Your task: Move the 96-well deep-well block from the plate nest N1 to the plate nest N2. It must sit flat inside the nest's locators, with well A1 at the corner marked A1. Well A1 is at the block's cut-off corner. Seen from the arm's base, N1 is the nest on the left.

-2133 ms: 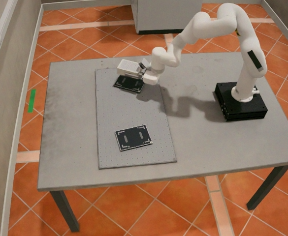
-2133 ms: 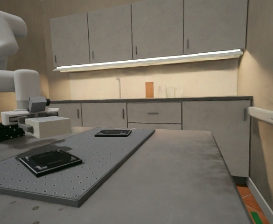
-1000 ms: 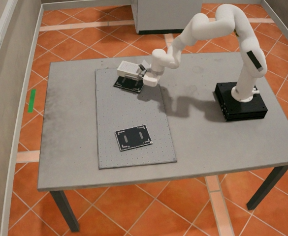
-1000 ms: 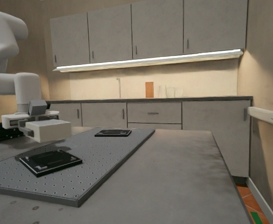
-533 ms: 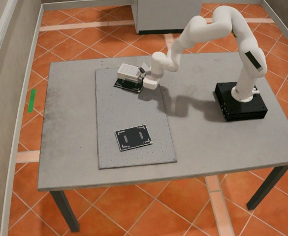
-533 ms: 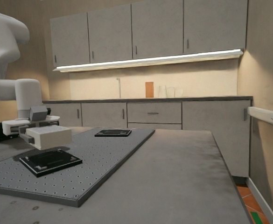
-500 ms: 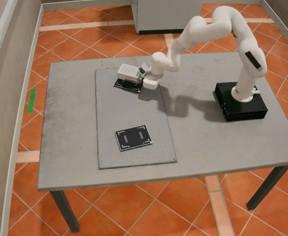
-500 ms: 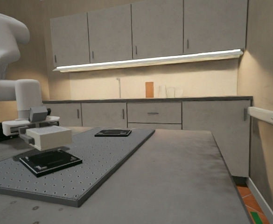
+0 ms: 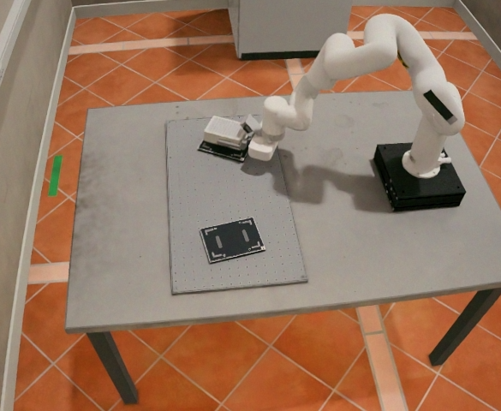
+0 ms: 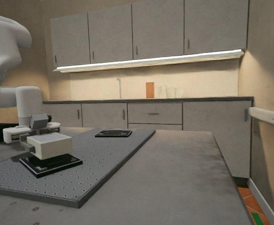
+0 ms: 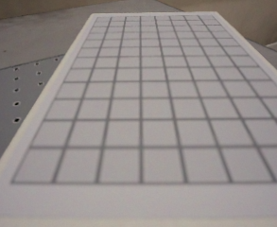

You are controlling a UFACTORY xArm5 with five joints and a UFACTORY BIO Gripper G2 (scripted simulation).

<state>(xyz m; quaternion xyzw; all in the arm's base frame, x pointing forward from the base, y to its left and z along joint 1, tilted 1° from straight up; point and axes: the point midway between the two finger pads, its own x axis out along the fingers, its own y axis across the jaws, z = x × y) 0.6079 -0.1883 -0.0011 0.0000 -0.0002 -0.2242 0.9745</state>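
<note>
Around us, grey cabinets (image 10: pixel 156 29) line the wall above a worktop (image 10: pixel 204 98), and orange tiles (image 9: pixel 268 372) cover the floor. We have a grey table (image 9: pixel 122 265) (image 10: pixel 180 169) carrying the arm (image 9: pixel 359 59) (image 10: pixel 3 43) and a perforated board (image 9: pixel 232 190) (image 10: pixel 100 154). On that board, N1 (image 9: pixel 232 241) (image 10: pixel 113 133) lies well apart from N2 (image 9: pixel 223 151) (image 10: pixel 50 167). Our deep-well block (image 9: pixel 223 128) (image 10: pixel 52 145) (image 11: pixel 143 109) hangs just above N2 (we cannot tell which corner is cut off), between the fingers of our gripper (image 9: pixel 227 133) (image 10: pixel 48 143), which is closed on its sides and sits towards the arm's side of it.
</note>
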